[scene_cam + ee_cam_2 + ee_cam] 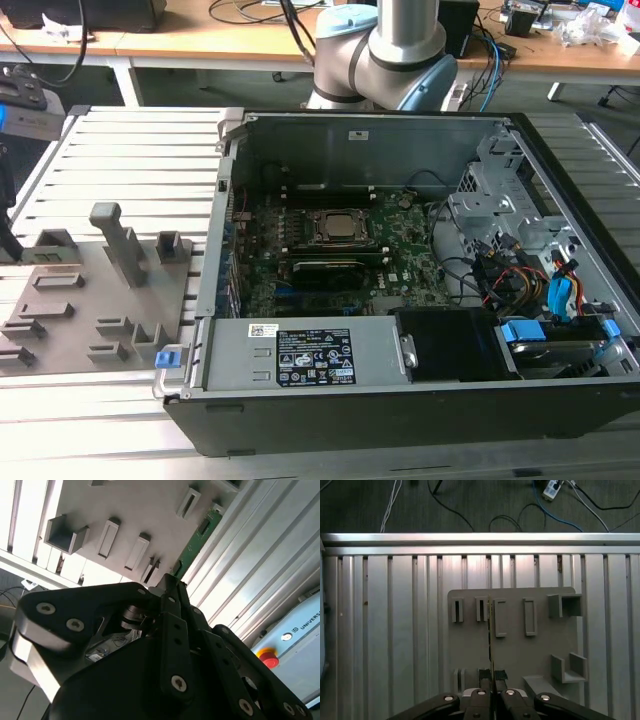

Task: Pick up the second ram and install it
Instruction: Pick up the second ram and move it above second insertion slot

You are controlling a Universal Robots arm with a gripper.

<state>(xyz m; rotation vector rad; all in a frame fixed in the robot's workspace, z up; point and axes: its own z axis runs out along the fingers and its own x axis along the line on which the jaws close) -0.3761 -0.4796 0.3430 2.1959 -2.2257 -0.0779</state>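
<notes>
In both wrist views my gripper (pixel 492 677) (pixel 169 582) is shut on the second ram. In the second wrist view the ram (pixel 197 540) is a thin green stick with dark chips. It reaches out from the black fingertips (pixel 172 592) towards the grey holder plate (pixel 140 510). The first wrist view shows the ram (pixel 490 640) edge-on as a thin line over the holder plate (pixel 520 650), between two slotted holders. Whether it still touches a holder I cannot tell. In the exterior view the holder plate (pixel 90 300) lies on the left.
An open black computer case (pixel 400 410) lies on the exterior view's right, with its green motherboard (pixel 400 235), power supply (pixel 310 355) and drive cage with cables (pixel 520 260). Everything rests on a ribbed aluminium table (pixel 140 150). A box with a red button (pixel 267 656) stands nearby.
</notes>
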